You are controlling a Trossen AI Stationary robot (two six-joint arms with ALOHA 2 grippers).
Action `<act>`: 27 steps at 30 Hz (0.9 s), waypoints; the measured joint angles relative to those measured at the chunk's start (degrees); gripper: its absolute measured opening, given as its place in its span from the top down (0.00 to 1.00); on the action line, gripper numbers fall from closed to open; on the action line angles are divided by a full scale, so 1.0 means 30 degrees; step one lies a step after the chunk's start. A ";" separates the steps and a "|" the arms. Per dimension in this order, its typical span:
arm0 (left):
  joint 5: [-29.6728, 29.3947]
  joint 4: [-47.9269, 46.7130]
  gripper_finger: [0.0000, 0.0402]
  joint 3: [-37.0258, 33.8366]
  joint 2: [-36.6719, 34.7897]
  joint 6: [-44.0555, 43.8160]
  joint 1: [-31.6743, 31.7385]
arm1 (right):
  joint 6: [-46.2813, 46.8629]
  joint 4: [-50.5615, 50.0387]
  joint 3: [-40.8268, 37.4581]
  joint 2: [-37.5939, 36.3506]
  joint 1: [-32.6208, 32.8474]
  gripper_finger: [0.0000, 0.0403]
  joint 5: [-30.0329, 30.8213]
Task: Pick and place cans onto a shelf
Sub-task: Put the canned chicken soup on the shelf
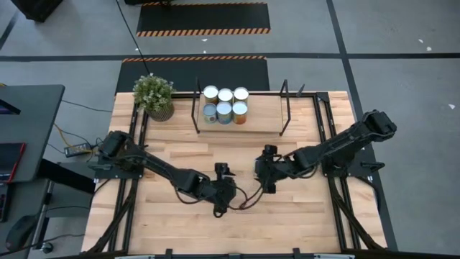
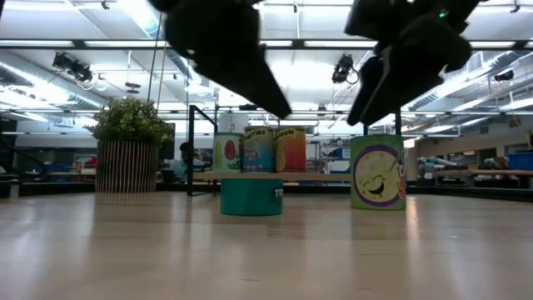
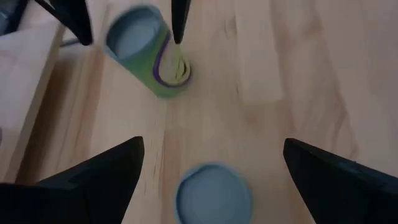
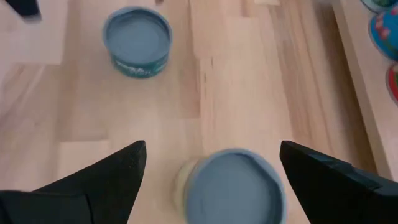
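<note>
A short teal can (image 2: 251,197) and a taller green can (image 2: 377,172) stand upright on the wooden table. My left gripper (image 1: 223,190) is open above the teal can (image 3: 213,193), one finger to each side of its silver top. My right gripper (image 1: 269,174) is open above the green can (image 4: 233,186) in the same way. In the high view the grippers hide both cans. Several cans (image 1: 225,104) stand on the left part of the shelf (image 1: 262,115), a light plank between black rods at the table's far side.
A potted green plant (image 1: 153,95) stands at the far left of the table, next to the shelf. The shelf's right part is bare plank. The two grippers are close together at the table's middle. Black frame rails (image 1: 327,137) run along the table's sides.
</note>
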 joint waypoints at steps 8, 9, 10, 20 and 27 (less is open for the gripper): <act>0.0238 0.2645 0.02 -0.4897 -0.3898 -0.1673 -0.0370 | -0.0444 -0.1303 0.0073 0.0435 -0.1525 0.06 -0.1499; 0.0252 0.3582 0.02 -0.5491 -0.4269 -0.1792 -0.0411 | -0.0444 -0.1821 0.0036 0.0455 -0.1606 0.06 -0.1682; 0.0316 0.4057 0.02 -0.6196 -0.4819 -0.1935 -0.0493 | -0.0450 -0.1900 0.0013 0.0636 -0.1680 0.06 -0.1923; -0.0108 1.2051 0.02 -1.1935 -0.9346 -0.0576 -0.0838 | -0.0208 -0.2345 0.0023 0.1751 -0.2402 0.21 -0.2471; -0.0398 1.7931 0.02 -1.4160 -1.0404 0.2704 -0.0406 | -0.1329 -0.2214 0.0938 0.1371 -0.3793 0.27 -0.1960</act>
